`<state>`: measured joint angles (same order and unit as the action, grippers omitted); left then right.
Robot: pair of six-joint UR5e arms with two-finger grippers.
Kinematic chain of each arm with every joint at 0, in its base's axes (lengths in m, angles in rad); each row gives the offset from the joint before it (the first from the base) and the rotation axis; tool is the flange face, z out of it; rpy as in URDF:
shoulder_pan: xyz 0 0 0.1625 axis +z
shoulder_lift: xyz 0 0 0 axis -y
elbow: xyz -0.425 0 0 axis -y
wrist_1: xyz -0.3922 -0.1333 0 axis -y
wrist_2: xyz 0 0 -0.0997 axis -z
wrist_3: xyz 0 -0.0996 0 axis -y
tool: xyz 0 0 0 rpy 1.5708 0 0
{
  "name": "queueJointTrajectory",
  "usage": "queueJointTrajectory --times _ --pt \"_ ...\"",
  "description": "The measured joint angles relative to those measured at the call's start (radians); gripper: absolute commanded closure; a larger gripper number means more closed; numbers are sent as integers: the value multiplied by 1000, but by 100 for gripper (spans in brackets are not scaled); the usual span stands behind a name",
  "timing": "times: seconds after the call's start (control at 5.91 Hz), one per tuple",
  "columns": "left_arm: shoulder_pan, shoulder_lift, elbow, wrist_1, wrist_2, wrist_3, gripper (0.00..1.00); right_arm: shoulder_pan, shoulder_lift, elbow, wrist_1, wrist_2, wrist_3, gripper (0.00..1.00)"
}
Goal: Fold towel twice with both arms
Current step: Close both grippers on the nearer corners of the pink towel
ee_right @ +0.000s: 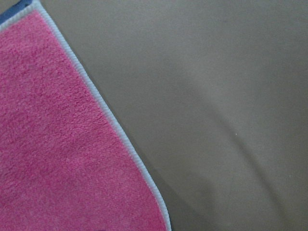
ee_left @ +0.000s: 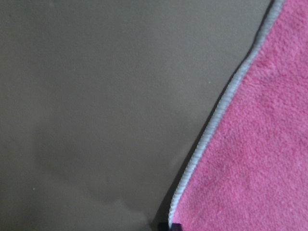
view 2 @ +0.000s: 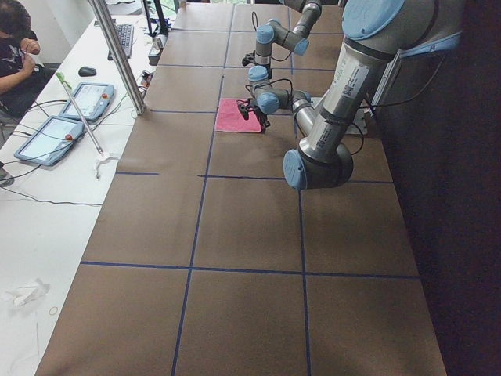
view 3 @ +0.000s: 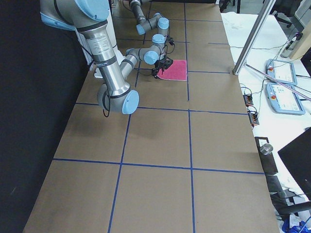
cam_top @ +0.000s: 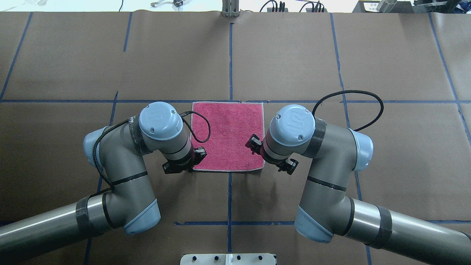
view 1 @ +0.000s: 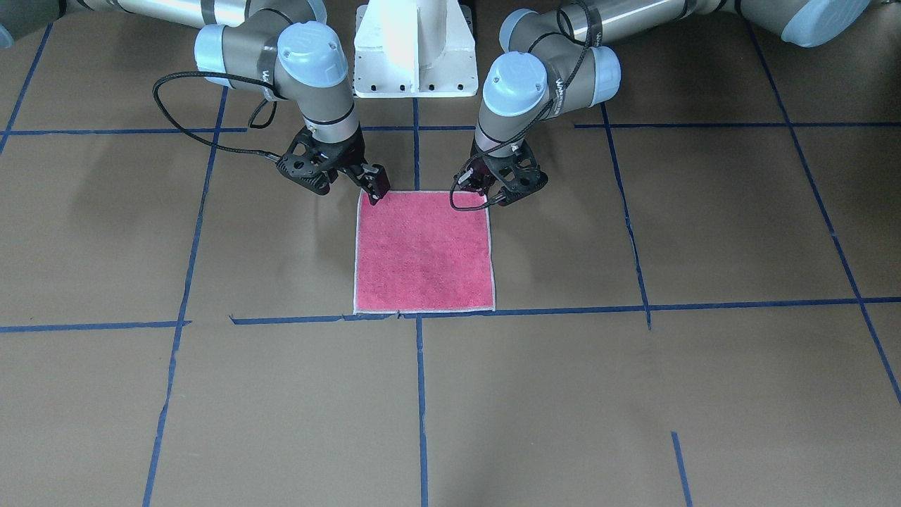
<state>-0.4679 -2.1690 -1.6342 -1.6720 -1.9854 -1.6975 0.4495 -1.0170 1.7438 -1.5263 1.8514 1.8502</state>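
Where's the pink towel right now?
In the front-facing view the towel lies flat at the middle of the table, pink side up, with the right pincer at its top-left corner and the left pincer at its top-right.

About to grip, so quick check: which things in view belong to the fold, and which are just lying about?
Job: towel; left claw and right claw, one at each robot-side corner.
Lying about: white pedestal block; keyboard; mouse; touch-screen pendants.

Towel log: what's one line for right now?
towel: flat, pink up | left pincer: at robot-side corner | right pincer: at other robot-side corner
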Motion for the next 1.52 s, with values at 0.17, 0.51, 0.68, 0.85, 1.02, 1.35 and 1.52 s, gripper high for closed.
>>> queueJointTrajectory --times 0.17,0.51,0.68,0.85,1.02,1.35,1.52 --pt "-1 0 0 0 0 0 100 0 0 1 0 0 1 0" --pt "-2 -1 -3 0 0 0 100 -4 0 -1 0 0 2 0" --pt "-3 -2 -3 0 0 0 100 -10 -1 -6 0 -1 7 0" --pt "-4 -3 -4 1 0 -1 100 -18 -1 -17 6 -2 17 0" --pt "-4 -5 -4 1 0 -1 100 -25 -3 -50 43 -3 28 0" --pt "-5 -6 -4 2 0 -2 100 -31 -3 -92 129 -2 49 11" --pt "-5 -6 -4 2 0 -2 100 -32 -2 -85 136 -1 52 18"
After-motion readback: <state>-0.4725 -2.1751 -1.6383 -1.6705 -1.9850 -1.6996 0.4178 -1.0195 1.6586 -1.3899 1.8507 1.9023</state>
